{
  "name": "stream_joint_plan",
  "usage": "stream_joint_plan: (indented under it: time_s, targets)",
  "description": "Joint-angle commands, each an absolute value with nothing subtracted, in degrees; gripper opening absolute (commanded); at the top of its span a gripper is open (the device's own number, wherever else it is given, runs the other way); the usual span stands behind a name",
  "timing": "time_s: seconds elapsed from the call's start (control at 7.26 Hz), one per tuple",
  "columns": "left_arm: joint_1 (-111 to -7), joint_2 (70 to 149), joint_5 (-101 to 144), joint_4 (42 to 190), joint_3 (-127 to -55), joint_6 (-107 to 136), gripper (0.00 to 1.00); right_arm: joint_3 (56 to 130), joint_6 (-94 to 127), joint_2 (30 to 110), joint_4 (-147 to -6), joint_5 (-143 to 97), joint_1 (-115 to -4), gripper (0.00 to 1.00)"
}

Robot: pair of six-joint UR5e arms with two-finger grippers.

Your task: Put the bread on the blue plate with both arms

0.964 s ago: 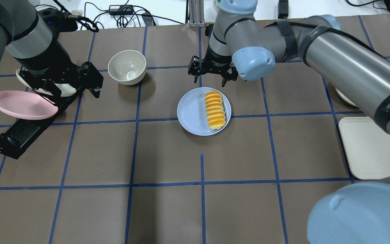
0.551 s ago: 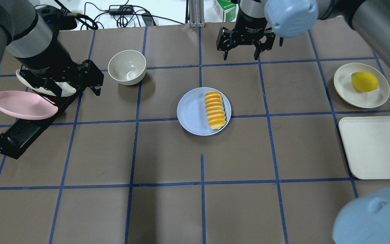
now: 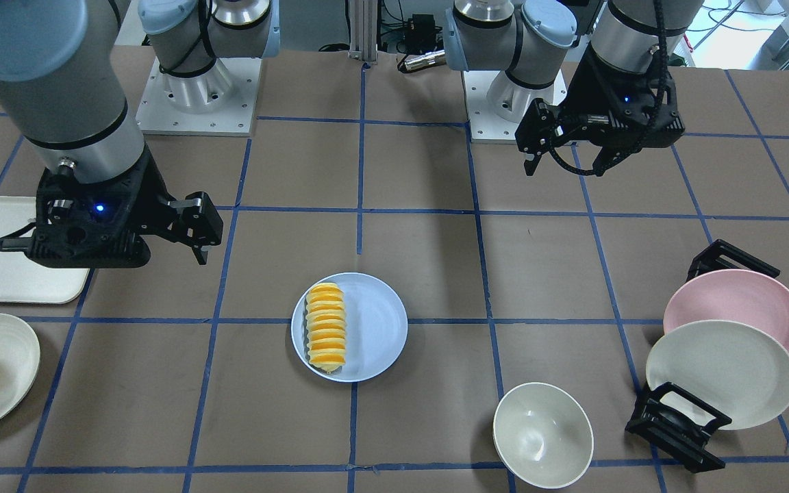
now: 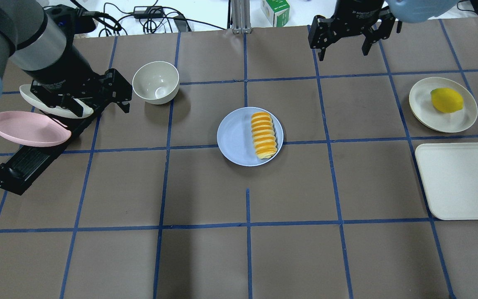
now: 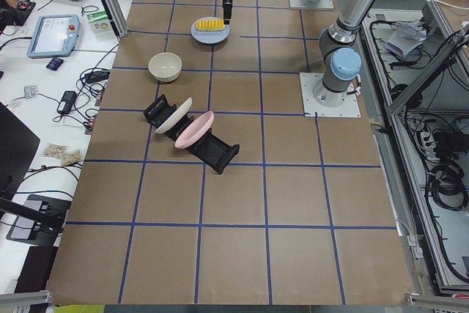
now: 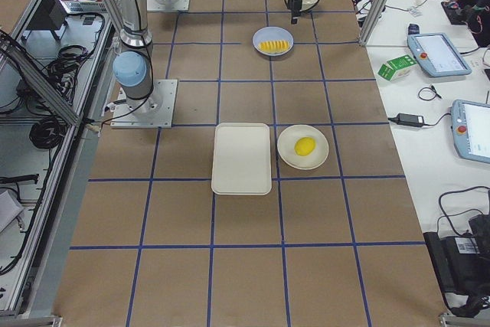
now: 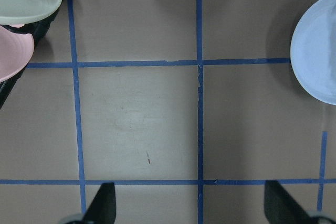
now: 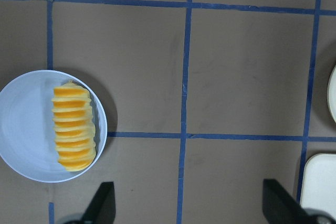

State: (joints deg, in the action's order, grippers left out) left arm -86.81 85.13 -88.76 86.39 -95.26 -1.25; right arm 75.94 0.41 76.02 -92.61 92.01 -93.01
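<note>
Since a second ago your right end effector [image 4: 342, 54] has retreated to the upper right, released and empty; the left end effector [image 3: 564, 168] hangs released too. Your bread [image 4: 263, 135] lies on the blue plate [image 4: 232, 139] mid-frame, so placement looks complete.

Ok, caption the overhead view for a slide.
Bread on the blue plate; left gripper and right gripper open, away from it.

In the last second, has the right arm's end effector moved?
Yes. The right end effector has pulled away from the blue plate, toward the far edge of the table.
</note>
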Motion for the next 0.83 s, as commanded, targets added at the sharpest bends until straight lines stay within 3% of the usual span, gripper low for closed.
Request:
stream_joint_plan:
  time_s: [0.0,0.69]
  targets:
    - [-86.8,85.1,-88.9,86.4,-95.4,-1.3,1.0,78.0,-0.1,77.0,-91.7,90.6,-92.1,1.0]
    - [-86.7,85.1,-89.0,86.9,-95.4,-1.3,1.0,86.8,-0.2,85.1,-92.2,91.5,-90.6,1.0]
